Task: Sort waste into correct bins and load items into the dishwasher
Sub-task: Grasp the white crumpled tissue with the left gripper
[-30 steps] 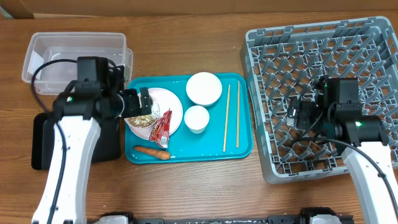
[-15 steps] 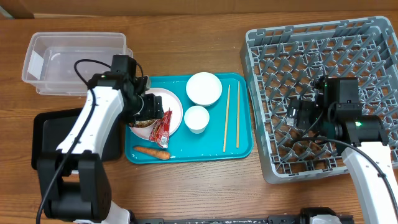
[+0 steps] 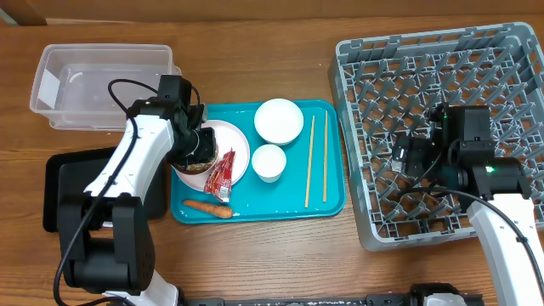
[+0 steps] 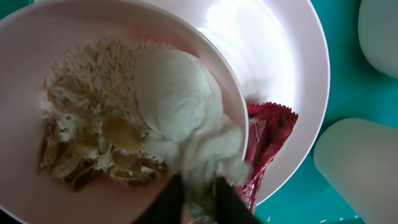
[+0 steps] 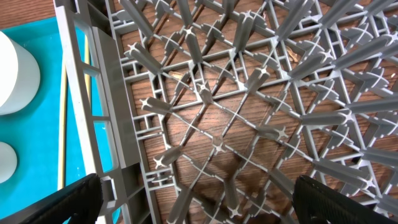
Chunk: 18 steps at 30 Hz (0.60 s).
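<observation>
My left gripper [image 4: 199, 199] is down in the pale pink bowl on the plate [image 4: 280, 62], its dark fingers shut on the lower end of the crumpled white tissue [image 4: 177, 93]. Beige rice scraps [image 4: 87, 68] lie beside the tissue. The red wrapper [image 4: 267, 137] hangs over the plate's edge. In the overhead view the left gripper [image 3: 197, 151] covers the plate's left half [image 3: 236, 140]. The carrot [image 3: 208, 207], white bowl [image 3: 279, 121], cup [image 3: 269, 162] and chopsticks [image 3: 310, 161] lie on the teal tray. My right gripper [image 5: 199, 199] stands open above the grey dish rack [image 5: 217, 124], holding nothing.
The teal tray [image 3: 331, 200] sits mid-table. A clear tub [image 3: 102, 85] stands at the back left, with the black tray [image 3: 64, 187] in front of it, partly under my left arm. The dish rack [image 3: 510, 85] fills the right side.
The left gripper has dropped into the bowl and closed from wide open onto the tissue. The right arm has not moved.
</observation>
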Each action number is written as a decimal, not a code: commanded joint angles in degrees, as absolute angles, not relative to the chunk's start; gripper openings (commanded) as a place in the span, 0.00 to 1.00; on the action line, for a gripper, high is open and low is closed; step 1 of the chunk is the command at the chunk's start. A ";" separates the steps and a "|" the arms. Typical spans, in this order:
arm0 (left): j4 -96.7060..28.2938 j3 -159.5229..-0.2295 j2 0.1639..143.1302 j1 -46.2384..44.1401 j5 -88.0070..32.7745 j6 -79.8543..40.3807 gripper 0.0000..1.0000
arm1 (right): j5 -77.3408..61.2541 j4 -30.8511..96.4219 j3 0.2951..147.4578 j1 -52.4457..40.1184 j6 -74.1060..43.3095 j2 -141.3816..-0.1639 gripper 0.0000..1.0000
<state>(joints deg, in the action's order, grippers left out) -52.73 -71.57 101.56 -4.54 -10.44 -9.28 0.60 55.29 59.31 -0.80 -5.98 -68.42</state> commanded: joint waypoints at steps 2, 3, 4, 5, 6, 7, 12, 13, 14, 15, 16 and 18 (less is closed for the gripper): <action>-52.64 -72.49 102.00 -4.89 -9.91 -9.37 0.04 | 0.56 55.00 60.88 -0.99 -6.02 -67.79 1.00; -52.64 -72.49 102.00 -4.89 -9.89 -9.43 0.04 | 0.56 55.02 60.88 -0.99 -6.04 -67.79 1.00; -52.64 -72.49 102.00 -4.89 -9.89 -9.43 0.04 | 0.56 55.02 60.88 -0.99 -6.02 -67.79 1.00; -52.69 -72.51 101.97 -4.89 -9.89 -9.43 0.04 | 0.56 55.02 60.88 -0.99 -6.04 -67.79 1.00; -52.97 -72.66 101.84 -4.86 -9.89 -9.41 0.04 | 0.56 55.02 60.88 -0.99 -6.04 -67.79 1.00; -53.49 -73.01 101.67 -4.78 -9.80 -9.41 0.04 | 0.56 55.02 60.88 -0.99 -6.02 -67.79 1.00; -59.27 -80.16 100.09 -3.75 -8.36 -9.41 0.04 | 0.75 55.00 60.88 -0.99 -6.04 -67.79 1.00; -60.42 -82.59 99.81 -3.53 -7.07 -9.41 0.04 | 1.02 55.02 60.88 -0.99 -6.04 -67.79 1.00; -61.47 -85.12 99.57 -3.27 -5.43 -9.43 0.04 | 1.28 55.02 60.88 -0.99 -6.04 -67.79 1.00; -62.17 -87.61 99.50 -3.03 -3.64 -9.41 0.04 | 1.45 55.05 60.88 -0.99 -6.02 -67.79 1.00; -62.78 -90.17 99.46 -2.81 -1.76 -9.41 0.04 | 1.45 55.02 60.88 -0.99 -6.02 -67.79 1.00; -62.85 -94.48 99.46 -2.28 2.13 -9.43 0.04 | 1.45 54.98 60.88 -0.99 -6.02 -67.79 1.00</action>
